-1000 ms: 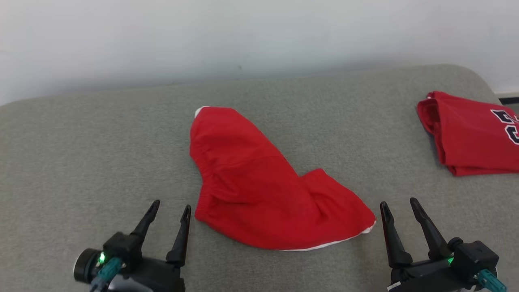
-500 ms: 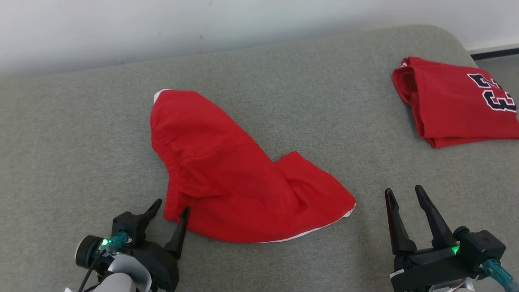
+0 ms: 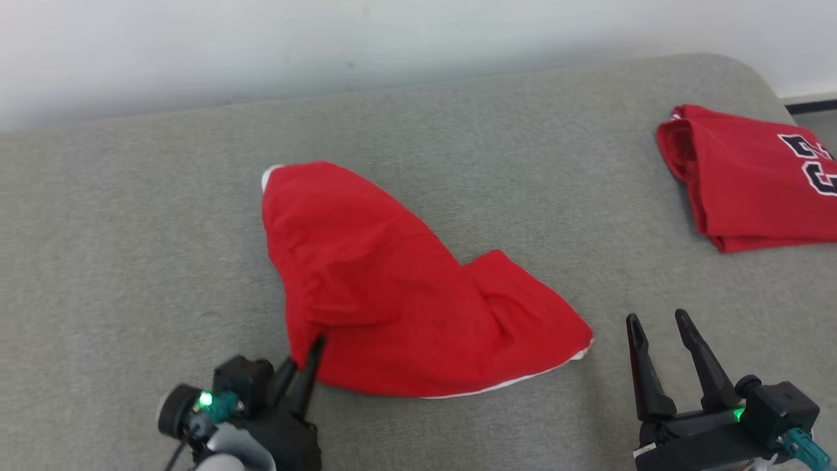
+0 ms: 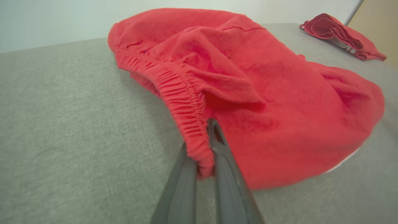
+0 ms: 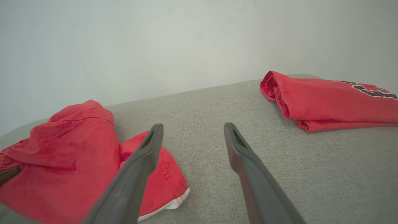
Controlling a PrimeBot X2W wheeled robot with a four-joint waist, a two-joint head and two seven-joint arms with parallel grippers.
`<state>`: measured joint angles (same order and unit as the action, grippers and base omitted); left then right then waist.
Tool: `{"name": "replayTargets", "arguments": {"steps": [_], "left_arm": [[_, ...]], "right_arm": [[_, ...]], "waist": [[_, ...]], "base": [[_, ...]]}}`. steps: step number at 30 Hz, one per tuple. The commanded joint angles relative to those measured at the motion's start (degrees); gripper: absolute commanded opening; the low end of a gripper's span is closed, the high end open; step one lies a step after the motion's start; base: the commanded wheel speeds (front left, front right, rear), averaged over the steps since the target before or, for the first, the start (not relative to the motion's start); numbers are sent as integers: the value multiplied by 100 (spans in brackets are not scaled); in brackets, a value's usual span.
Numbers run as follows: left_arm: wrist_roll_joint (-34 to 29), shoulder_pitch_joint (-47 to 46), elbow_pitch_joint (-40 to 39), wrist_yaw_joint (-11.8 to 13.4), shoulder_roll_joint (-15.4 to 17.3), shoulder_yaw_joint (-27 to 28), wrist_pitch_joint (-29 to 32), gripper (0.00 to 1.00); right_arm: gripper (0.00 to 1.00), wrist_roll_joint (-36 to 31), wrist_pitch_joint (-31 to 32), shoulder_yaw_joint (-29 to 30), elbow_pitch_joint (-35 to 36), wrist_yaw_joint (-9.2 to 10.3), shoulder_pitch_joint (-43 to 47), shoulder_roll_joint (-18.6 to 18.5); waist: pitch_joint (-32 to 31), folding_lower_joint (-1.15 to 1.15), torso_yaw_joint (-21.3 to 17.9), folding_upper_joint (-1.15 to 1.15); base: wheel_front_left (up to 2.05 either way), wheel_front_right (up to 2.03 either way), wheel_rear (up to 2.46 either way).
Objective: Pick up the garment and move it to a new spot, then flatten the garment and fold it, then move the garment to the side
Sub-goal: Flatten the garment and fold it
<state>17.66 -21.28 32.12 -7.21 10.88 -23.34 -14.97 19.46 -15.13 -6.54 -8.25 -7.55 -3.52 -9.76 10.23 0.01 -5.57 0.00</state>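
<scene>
Left gripper [image 3: 307, 352], lower left, spread one second ago, is now clamped on waistband [image 4: 183, 96] of red garment [image 3: 392, 307]; right gripper [image 3: 656, 317] is left splayed, empty. Lift is enabled.

My right gripper [image 5: 192, 126], jaws wide apart and empty, points across the grey cushion [image 5: 211, 102] between the red garment [image 5: 62, 149] and a folded jersey [image 5: 326, 102].

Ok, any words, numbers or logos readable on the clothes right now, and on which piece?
Folded red jersey: dark, white-edged numerals, cut off at the head view's edge and too slanted in the right wrist view; unreadable.
Red shorts: no print shows.
</scene>
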Motion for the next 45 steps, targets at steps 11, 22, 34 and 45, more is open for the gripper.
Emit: {"name": "replayTargets", "arguments": {"steps": [11,22,34,45], "left_arm": [[207,1608,-1572,221,8,-277,469,0],[213,1480,-2022,359,30,-218,418,0],[340,266,-876,214,-21,96,81,0],[145,-293,-48,145,-307,145,-25,100]], "right_arm": [[100,-12,1,87,-5,16,140,-33],[100,30,1,-31,-115,16,-4,-90],[100,57,2,-51,-244,16,-142,-126],[100,42,2,-24,-340,16,-189,-71]], "waist": [[-42,-1,690,0],[24,-1,482,0],[198,-1,101,0],[194,-1,64,0]], "base": [[0,0,0],[0,0,0],[0,0,0],[0,0,0]]}}
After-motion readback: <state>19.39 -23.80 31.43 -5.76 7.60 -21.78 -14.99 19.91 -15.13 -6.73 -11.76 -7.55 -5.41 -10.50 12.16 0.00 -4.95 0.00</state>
